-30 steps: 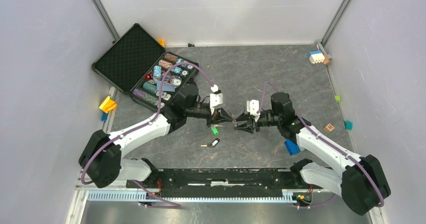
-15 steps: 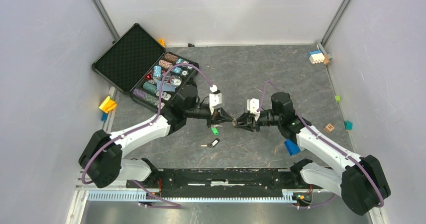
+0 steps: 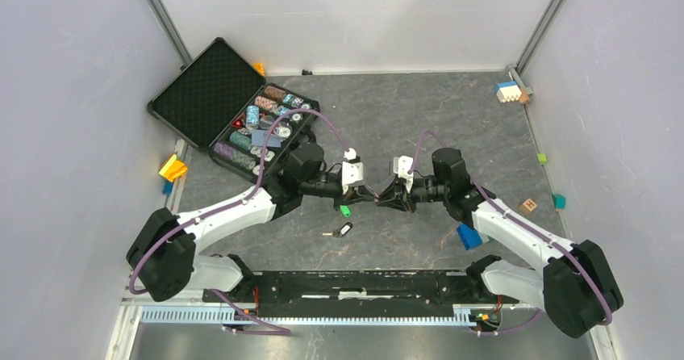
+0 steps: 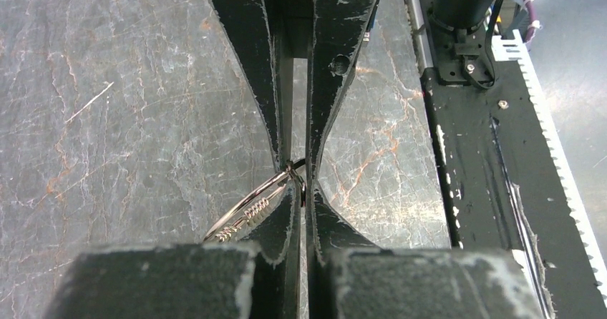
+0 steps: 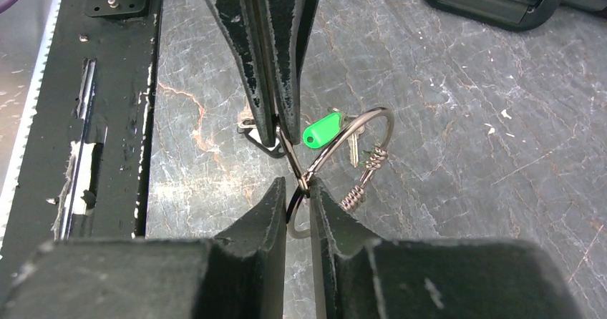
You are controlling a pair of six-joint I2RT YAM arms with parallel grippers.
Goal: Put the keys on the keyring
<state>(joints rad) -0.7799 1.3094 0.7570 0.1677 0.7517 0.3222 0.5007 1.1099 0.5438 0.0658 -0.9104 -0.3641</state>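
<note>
The keyring (image 5: 358,144) is a thin silver wire ring with small coils wound on it, held in the air above the table's middle. My left gripper (image 3: 369,192) and right gripper (image 3: 384,198) meet tip to tip, and the left is shut on it. In the left wrist view the ring (image 4: 247,204) sticks out left of my shut left gripper (image 4: 300,184). My right gripper (image 5: 297,189) is closing on the ring's near edge. The green-headed key (image 3: 344,210) lies on the table below and also shows in the right wrist view (image 5: 322,129). The black-headed key (image 3: 339,232) lies nearer the front.
An open black case of poker chips (image 3: 258,126) stands at the back left. A blue block (image 3: 468,236) lies beside the right arm, and small blocks (image 3: 528,205) lie by the right wall. A black rail (image 3: 355,283) runs along the front edge.
Both wrists have shifted slightly and drawn a little closer together, with the ring still held between them. The two keys on the table have not moved.
</note>
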